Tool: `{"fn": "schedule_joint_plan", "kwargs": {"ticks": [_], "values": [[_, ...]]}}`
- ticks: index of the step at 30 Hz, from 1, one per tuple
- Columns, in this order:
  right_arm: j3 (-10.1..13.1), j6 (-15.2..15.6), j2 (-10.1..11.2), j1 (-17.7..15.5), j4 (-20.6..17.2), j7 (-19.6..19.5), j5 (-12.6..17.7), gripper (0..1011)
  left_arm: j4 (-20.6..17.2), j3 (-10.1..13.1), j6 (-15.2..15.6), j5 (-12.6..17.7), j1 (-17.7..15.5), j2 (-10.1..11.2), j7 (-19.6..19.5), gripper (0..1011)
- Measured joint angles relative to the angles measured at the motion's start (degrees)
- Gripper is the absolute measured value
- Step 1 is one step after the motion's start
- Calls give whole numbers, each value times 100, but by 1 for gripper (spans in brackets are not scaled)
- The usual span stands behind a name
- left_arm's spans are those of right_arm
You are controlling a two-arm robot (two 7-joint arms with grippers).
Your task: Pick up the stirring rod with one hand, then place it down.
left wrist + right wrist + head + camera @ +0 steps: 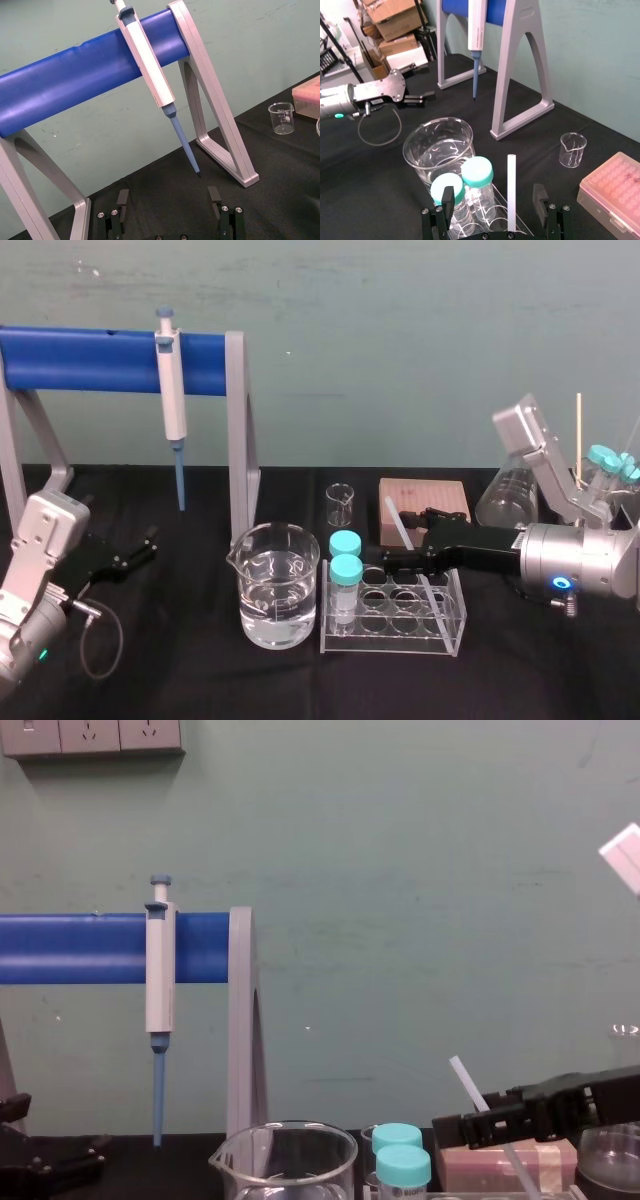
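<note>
Straddling the thin translucent-white stirring rod [392, 508] (tilted toward 11 o'clock), the black right gripper's [405, 536] fingers stand apart; left gripper [140, 548] idles, likewise apart.

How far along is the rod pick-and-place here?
Done: the right gripper straddles the rod, which leans in the rack. In hand: nothing; its fingers are open, clear of the rod. Remaining, apparently: grip, lift, set down. The left gripper sits parked, open, at the table's left.
</note>
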Motion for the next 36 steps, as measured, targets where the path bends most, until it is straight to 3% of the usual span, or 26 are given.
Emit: {"fn": "schedule_joint_plan", "kwargs": {"ticks": [10,20,27,36], "values": [[-188,-92,19,91,60,-26,-267,1003,0,0,0,0,0,0,0,1000],[-175,-92,18,86,53,-36,-250,1002,0,0,0,0,0,0,0,1000],[-163,-82,15,84,49,-41,-223,863,0,0,0,0,0,0,0,1000],[-155,-74,11,79,49,-44,-212,599,0,0,0,0,0,0,0,1000]]}}
